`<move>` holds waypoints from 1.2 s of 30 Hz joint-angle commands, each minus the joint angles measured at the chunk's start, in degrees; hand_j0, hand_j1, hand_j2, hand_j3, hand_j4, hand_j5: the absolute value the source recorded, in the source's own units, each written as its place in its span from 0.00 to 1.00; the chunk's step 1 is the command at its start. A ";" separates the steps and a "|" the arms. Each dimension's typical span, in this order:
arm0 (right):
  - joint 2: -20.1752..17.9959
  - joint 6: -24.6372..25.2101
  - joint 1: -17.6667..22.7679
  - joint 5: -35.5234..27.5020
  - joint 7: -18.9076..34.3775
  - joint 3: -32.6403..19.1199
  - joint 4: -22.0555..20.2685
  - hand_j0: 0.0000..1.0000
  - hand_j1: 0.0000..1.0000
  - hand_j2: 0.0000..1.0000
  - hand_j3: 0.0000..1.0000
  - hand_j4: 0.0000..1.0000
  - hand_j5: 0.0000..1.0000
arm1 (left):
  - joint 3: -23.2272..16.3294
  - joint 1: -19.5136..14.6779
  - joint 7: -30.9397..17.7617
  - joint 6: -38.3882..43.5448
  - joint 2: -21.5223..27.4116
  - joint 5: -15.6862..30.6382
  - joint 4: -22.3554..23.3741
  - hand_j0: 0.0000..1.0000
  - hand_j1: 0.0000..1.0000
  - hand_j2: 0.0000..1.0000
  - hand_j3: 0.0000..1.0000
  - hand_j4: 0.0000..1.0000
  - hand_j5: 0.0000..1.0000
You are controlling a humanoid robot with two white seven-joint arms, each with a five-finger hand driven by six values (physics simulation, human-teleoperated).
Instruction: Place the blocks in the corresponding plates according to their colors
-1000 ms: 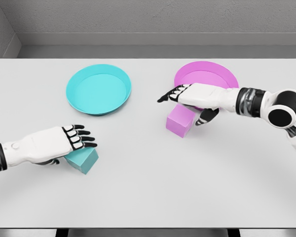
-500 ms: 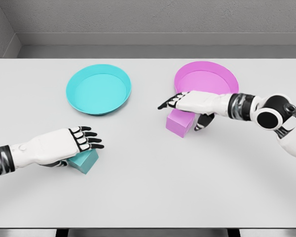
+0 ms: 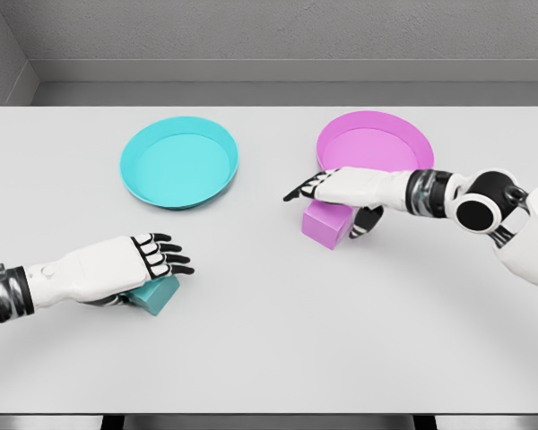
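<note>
Head view: the left hand [image 3: 117, 266] lies flat over the teal block [image 3: 156, 293] at eight o'clock, fingers extended, not gripping. The right hand [image 3: 341, 188] covers the pink block [image 3: 325, 224], fingers straight, thumb beside it. The teal plate [image 3: 179, 163] sits at eleven o'clock, the pink plate [image 3: 375, 143] at one.

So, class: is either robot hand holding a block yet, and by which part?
No, neither hand is yet. The left hand lies over the small cyan cube, the right hand over the pink cube; both blocks sit on the table.
</note>
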 commanded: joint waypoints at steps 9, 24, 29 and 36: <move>0.38 0.05 -0.09 -0.10 -0.01 0.67 2.49 1.00 1.00 1.00 1.00 1.00 1.00 | 0.08 -0.18 -0.10 0.06 0.00 0.28 -0.01 0.66 0.66 0.66 0.66 0.66 0.66; 0.38 -0.48 -0.09 0.34 0.36 0.58 2.05 0.59 0.59 0.59 0.59 0.59 0.59 | 0.26 -2.46 0.16 0.06 -0.09 0.89 0.17 0.45 0.45 0.45 0.45 0.45 0.45; 0.38 -0.39 -1.32 0.34 0.36 0.14 1.87 0.59 0.59 0.59 0.59 0.59 0.59 | 0.26 -5.36 0.34 0.06 -0.26 1.51 0.17 0.45 0.45 0.45 0.45 0.45 0.45; 0.55 -0.13 -2.64 0.34 0.36 -1.00 0.82 0.59 0.59 0.59 0.59 0.59 0.59 | 0.70 -9.93 0.25 0.06 -0.97 4.58 0.61 0.45 0.45 0.45 0.45 0.45 0.45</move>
